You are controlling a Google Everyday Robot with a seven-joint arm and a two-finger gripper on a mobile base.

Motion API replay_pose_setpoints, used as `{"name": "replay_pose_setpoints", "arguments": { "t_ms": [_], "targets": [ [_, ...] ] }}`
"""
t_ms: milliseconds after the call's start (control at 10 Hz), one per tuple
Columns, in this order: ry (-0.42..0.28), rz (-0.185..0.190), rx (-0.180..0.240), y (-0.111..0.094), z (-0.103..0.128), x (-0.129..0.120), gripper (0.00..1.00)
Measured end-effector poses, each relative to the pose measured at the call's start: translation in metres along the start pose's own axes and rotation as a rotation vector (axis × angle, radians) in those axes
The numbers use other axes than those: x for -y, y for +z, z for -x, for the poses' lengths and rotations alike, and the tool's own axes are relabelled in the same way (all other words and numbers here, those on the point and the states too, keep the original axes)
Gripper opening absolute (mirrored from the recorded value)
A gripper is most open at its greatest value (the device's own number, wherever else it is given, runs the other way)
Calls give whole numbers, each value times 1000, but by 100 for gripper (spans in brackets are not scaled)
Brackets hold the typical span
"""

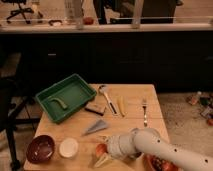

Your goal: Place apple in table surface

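Note:
The apple (pixel 101 148), small and orange-red, rests on the table surface (pixel 132 120) near its front edge, right of the white bowl (pixel 68 147). My gripper (pixel 102 150) reaches in from the right on a white arm (pixel 150 145) and stands open around the apple. One pale finger lies behind the fruit and one finger (pixel 102 161) in front of it. The wrist hides the apple's right side.
A green tray (pixel 65 97) holding a curved green piece sits at the back left. A ladle (pixel 104 90), a dark block (pixel 95 108), a fork (pixel 145 107) and a grey wedge (pixel 96 127) lie mid-table. A dark red bowl (pixel 41 148) stands front left, an orange-brown bowl (pixel 161 164) front right.

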Motion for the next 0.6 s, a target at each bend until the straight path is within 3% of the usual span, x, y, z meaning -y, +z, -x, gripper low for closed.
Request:
{"name": "replay_pose_setpoints", "arguments": {
  "t_ms": [600],
  "targets": [
    [2,3,1,-1,-4,1,80]
  ]
}}
